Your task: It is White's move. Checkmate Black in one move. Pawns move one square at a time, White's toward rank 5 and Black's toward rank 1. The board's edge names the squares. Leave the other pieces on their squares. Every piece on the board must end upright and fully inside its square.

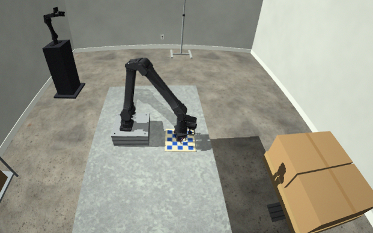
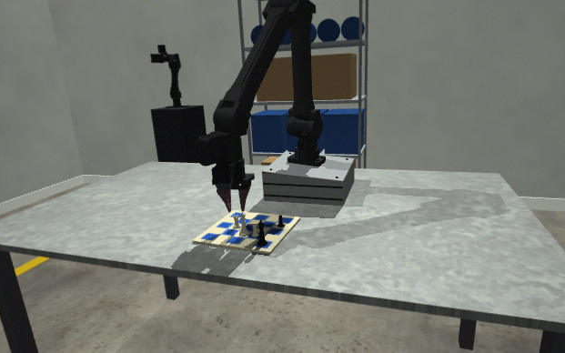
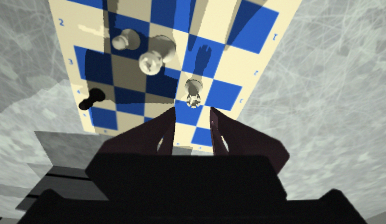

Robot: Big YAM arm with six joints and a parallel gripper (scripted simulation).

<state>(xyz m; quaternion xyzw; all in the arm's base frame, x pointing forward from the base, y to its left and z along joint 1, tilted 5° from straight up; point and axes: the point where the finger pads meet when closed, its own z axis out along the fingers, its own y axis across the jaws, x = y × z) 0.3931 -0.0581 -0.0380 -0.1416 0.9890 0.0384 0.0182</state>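
The gripper (image 3: 192,125), part-spread and empty, hung above a white piece (image 3: 194,92) (type unclear); descending and pinching it seemed next.

Chessboard (image 3: 214,30) far edge cropped

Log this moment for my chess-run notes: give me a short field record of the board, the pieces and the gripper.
board: small blue-and-cream checkered chessboard lying flat on the grey mottled table
white pieces: three pale pieces in the wrist view, all upright; the one nearest the fingers is a small white piece
black pieces: a black pawn-like piece near the board edge; a taller black piece in the exterior view
gripper: dark parallel gripper above the board, fingers part open, holding nothing
contact: none with any piece
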